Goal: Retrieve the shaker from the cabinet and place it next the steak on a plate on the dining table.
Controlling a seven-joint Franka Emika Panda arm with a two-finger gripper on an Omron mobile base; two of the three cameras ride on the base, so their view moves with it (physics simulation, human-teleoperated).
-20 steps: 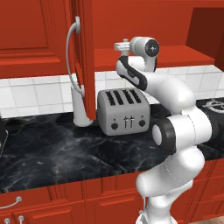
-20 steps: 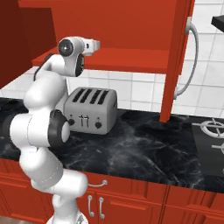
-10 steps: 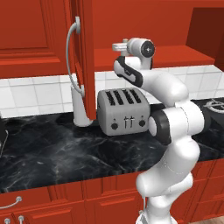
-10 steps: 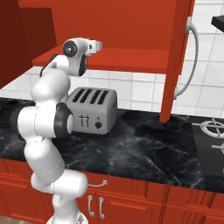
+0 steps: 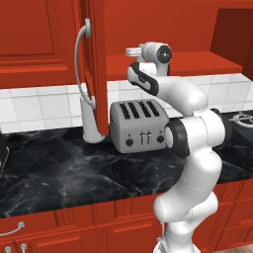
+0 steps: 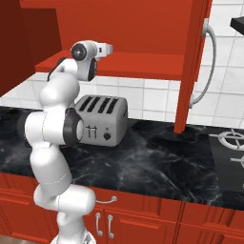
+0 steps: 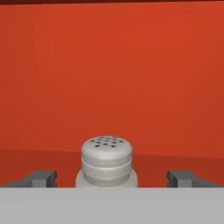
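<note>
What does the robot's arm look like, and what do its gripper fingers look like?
The arm is glossy white, built of rounded tubular segments joined by dark grey, nearly black joint bands. A round dark cap with a lighter centre closes the wrist joint. The gripper ends in two small dark grey, blocky fingertips. No cables are visible.

White arm (image 5: 190,133) beside toaster (image 5: 140,125), hand reaching into open red cabinet (image 5: 163,29).

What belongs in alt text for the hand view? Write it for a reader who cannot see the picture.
A small grey shaker with a perforated rounded cap stands upright on the red floor of the cabinet, centred between the two dark fingertips of the open gripper, which do not touch it. The cabinet's plain red back wall rises behind it.
</note>
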